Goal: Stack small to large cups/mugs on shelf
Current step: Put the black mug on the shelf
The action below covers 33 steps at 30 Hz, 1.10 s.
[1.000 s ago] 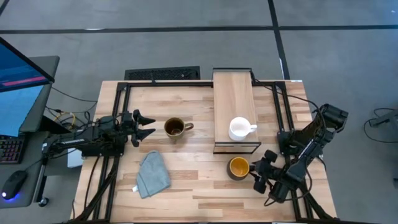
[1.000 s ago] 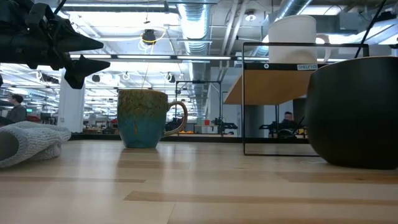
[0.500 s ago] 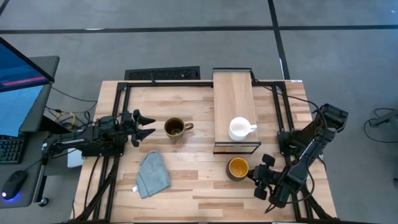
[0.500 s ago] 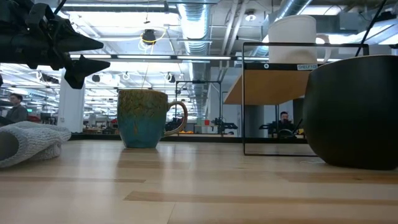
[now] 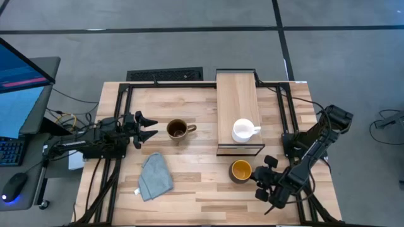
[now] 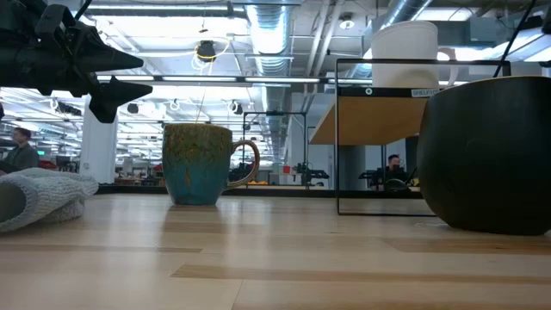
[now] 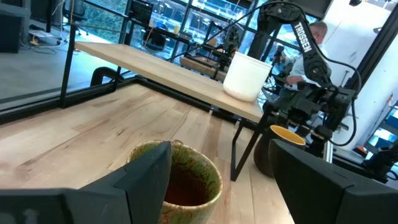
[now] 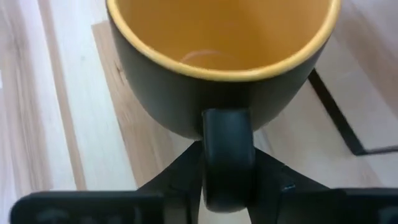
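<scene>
The broad light-wood surface (image 5: 189,183) is carrying everything. The long narrow raised light-wood shelf (image 5: 237,94), its long axis running front to back, is bearing the small white handled mug (image 5: 243,130) near its front end, handle pointing toward the right arm's side. The olive-brown mug with dark inside (image 5: 177,129) is standing upright left of the shelf, beside a crumpled grey cloth (image 5: 155,176). The dark mug with yellow-orange inside (image 5: 242,169) is standing upright in front of the shelf, handle facing the right hand (image 5: 265,181). That hand has been narrowing over the last second and is now closing on the handle, so a lift is probably next. The left hand (image 5: 146,126) is waiting wide, just short of the olive-brown mug.
</scene>
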### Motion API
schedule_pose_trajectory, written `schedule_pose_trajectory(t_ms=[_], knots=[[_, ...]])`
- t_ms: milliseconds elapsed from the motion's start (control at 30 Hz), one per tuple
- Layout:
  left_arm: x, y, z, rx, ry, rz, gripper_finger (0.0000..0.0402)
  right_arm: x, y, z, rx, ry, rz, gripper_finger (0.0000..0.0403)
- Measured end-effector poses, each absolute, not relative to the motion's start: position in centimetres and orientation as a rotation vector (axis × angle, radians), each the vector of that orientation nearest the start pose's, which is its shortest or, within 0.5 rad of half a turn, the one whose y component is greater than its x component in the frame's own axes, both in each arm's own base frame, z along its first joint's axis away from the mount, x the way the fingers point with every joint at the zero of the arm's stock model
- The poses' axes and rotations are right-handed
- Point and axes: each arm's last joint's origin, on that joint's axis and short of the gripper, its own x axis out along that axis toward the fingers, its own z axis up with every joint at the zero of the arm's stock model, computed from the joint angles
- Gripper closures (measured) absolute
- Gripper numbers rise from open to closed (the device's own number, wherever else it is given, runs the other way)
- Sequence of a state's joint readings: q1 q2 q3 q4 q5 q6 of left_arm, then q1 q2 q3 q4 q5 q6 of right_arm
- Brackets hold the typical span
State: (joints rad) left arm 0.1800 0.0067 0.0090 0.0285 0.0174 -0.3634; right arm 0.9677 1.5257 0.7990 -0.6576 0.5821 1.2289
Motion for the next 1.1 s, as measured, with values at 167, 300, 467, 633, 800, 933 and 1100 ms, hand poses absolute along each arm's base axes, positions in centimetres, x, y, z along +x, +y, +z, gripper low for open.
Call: schedule_pose_trajectory(t_ms=[167,300,467,633,800,933,1100], knots=[[9.6,1.7,16.9,-0.359,-0.060,0.155,0.0141,15.6,19.4,15.8,0.168,0.988,-0.298,0.0311],[9.6,1.7,16.9,-0.359,-0.060,0.155,0.0141,15.6,19.3,15.8,0.165,0.990,-0.299,0.0324],[9.6,1.7,16.9,-0.359,-0.060,0.155,0.0141,15.6,19.3,15.8,0.170,0.996,-0.297,0.0318],[9.6,1.7,16.9,-0.359,-0.060,0.155,0.0141,15.9,19.5,16.4,0.179,1.019,-0.297,0.0324],[9.6,1.7,16.9,-0.359,-0.059,0.155,0.0141,16.1,20.0,17.9,0.161,1.039,-0.292,0.0325],[9.6,1.7,16.9,-0.359,-0.060,0.155,0.0141,16.4,20.2,18.9,0.149,1.039,-0.302,0.0325],[9.6,1.7,16.9,-0.359,-0.059,0.155,0.0141,16.6,20.5,20.5,0.145,1.071,-0.305,0.0325]])
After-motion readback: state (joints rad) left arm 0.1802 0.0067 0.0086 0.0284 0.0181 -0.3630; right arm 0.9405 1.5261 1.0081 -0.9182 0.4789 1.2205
